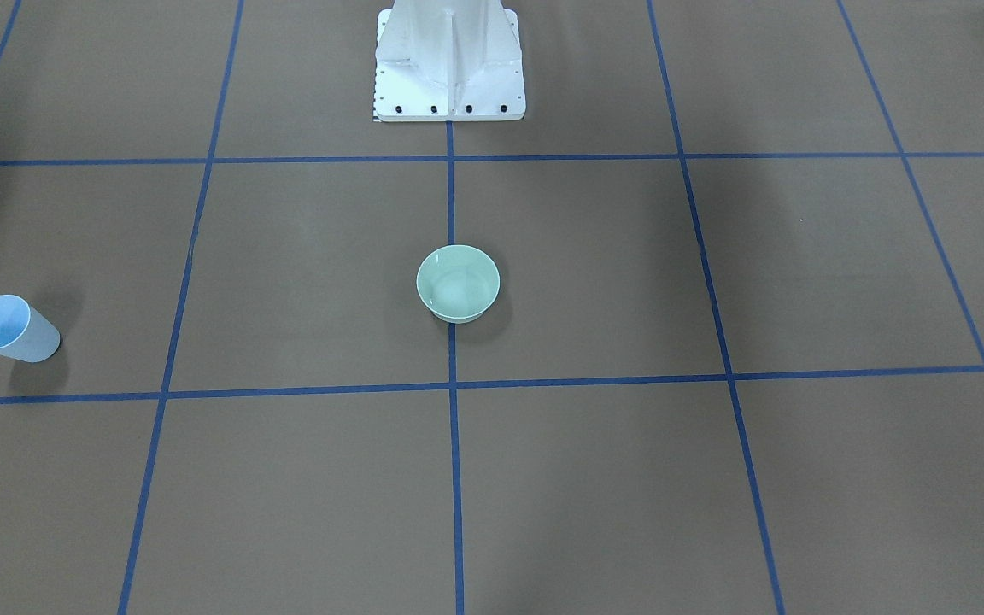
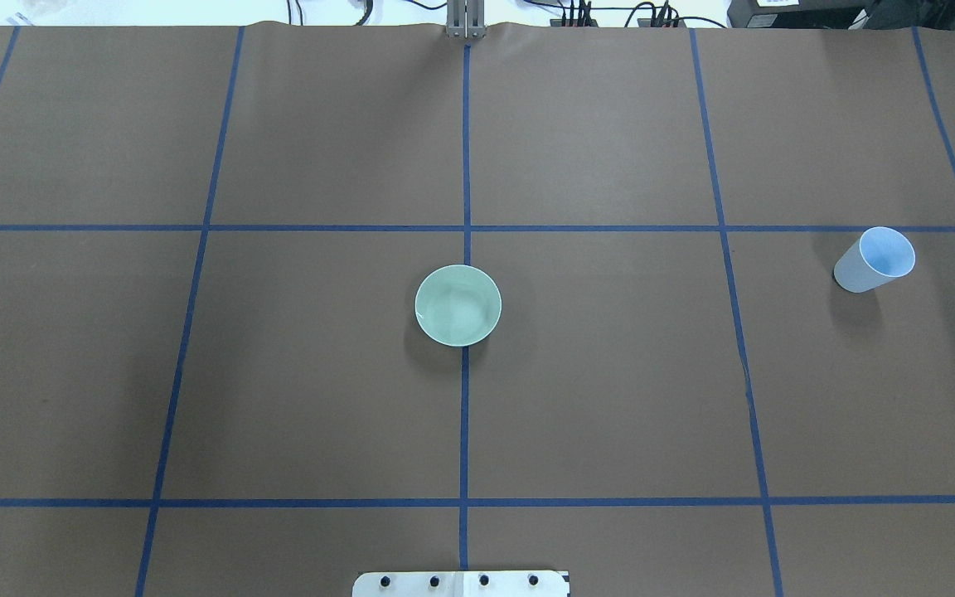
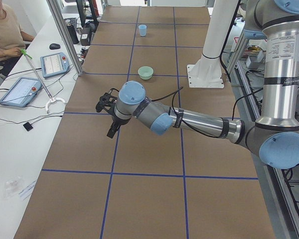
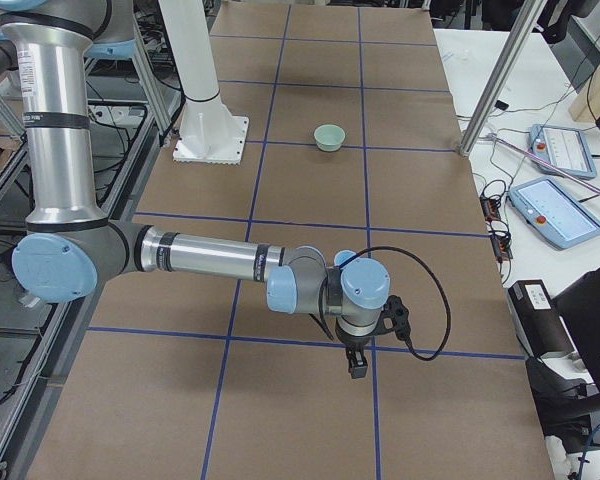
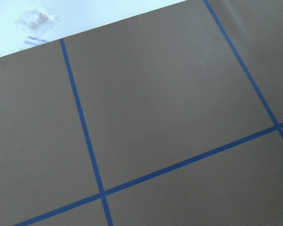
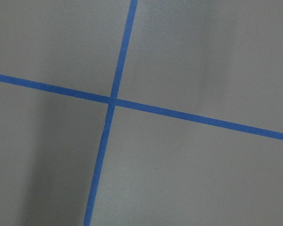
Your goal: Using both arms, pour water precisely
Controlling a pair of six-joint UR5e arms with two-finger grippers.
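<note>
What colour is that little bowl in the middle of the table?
Pale mint green, inside and out; the overhead view shows the bowl best.

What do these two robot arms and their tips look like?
The left arm and right arm are alike: silver-grey tubes joined by round joints with pale blue caps. The left end effector and right end effector are small and black, each fed by a looping black cable. A white printed label wraps the left arm's upright tube.
</note>
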